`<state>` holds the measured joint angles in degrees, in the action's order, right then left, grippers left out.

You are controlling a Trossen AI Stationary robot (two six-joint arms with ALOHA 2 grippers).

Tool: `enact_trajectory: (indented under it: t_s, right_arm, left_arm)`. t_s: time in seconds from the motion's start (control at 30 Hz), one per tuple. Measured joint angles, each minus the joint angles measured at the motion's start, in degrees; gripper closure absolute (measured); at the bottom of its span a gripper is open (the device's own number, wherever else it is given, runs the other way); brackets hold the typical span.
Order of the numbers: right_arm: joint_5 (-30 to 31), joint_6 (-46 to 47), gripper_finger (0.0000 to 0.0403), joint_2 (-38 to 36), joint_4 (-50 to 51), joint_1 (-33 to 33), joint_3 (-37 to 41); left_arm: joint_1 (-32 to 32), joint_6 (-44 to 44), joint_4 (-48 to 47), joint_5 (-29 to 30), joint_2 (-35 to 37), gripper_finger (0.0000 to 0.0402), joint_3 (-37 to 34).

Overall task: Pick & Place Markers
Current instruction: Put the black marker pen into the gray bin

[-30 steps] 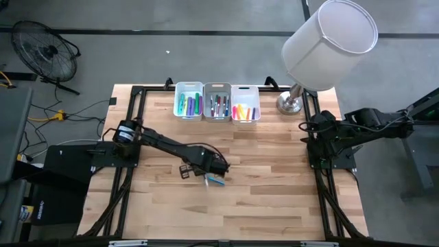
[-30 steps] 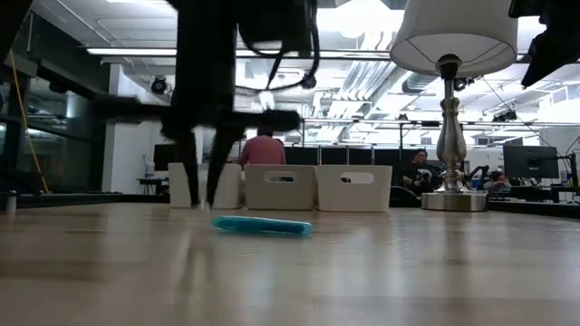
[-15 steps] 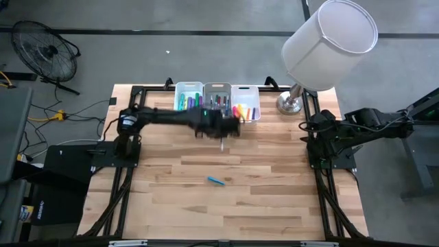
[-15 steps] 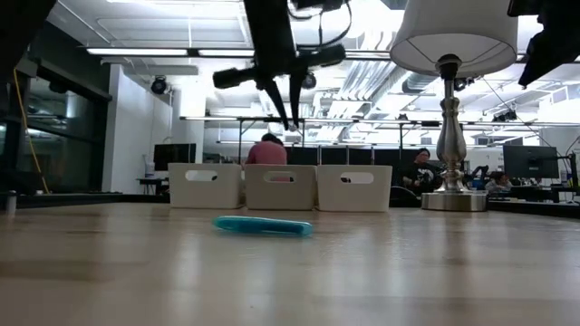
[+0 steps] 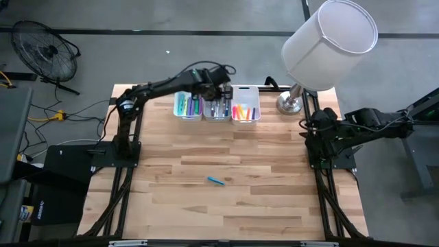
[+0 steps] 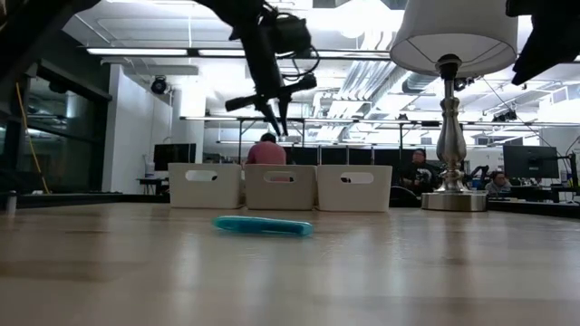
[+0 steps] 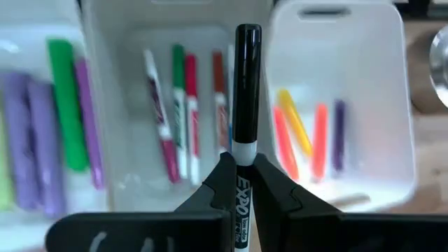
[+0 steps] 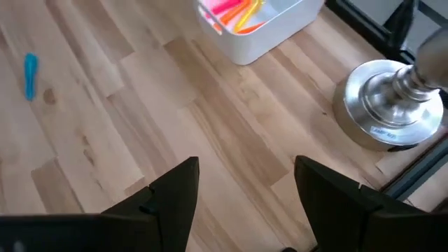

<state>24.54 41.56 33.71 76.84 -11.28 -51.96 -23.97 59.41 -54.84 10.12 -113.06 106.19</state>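
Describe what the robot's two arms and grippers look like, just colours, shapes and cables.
Both arms are dark, slim and jointed, mounted on black frames at the table's sides. The left arm has a silvery ring at its elbow joint and loose black cables looped at the wrist. The left gripper has two black wedge-shaped fingers. The right gripper has broad, flat black fingers.

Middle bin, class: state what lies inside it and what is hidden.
Inside the middle bin lie thin markers in red, green and maroon. The black marker shut in the left end effector covers part of the contents.
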Motion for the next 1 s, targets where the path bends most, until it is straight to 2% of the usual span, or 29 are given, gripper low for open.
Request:
enact_trajectory:
  t_s: [0.2,0.3,0.6,1.0]
  right_arm:
    - [2.47,4.45,0.0179,0.00,0.00,0.01,0.00]
    - [4.12,5.87,0.0179,0.00,-0.40,0.01,0.00]
    - [9.46,10.55,0.0179,0.02,-1.95,0.01,0.00]
    - [7.99,17.95,0.0179,0.07,-2.03,0.01,0.00]
  left_arm:
    - [-4.11,-5.06,0.76,-0.33,-0.87,0.0385,0.08]
    - [-5.50,-7.46,1.34,-2.50,-2.37,0.0385,0.02]
    - [-6.40,-9.56,4.15,-5.56,-6.77,0.0375,0.02]
    - [-5.42,-13.75,8.21,-7.82,-8.90,0.0367,0.10]
